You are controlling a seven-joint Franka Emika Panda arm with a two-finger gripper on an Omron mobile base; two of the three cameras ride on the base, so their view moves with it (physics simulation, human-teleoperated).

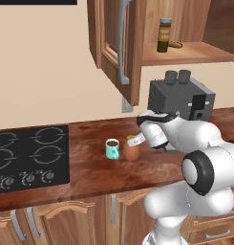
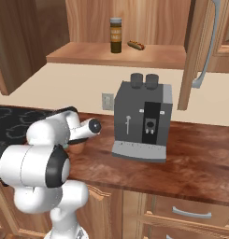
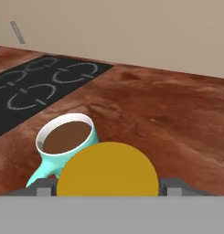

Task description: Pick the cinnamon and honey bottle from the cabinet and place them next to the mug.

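Note:
The honey bottle (image 1: 132,150), a squat orange-brown jar with a yellow lid (image 3: 107,170), stands on the counter just right of the teal mug (image 1: 112,149) of dark liquid. My gripper (image 1: 137,140) reaches in from the right and is shut on the honey bottle at lid height. In the hand view its fingertips (image 3: 45,188) press both sides of the lid, with the mug (image 3: 67,140) just beyond. The cinnamon (image 1: 164,34), a tall dark bottle with a grey cap, stands on the shelf of the open cabinet (image 1: 119,48). The right base view also shows the cinnamon (image 2: 116,35) there.
A grey coffee machine (image 1: 183,98) stands on the counter behind my arm. A black cooktop (image 1: 30,158) lies left of the mug. A small brown sausage-like item (image 1: 175,45) lies beside the cinnamon. The cabinet door hangs open with its long grey handle (image 1: 121,43).

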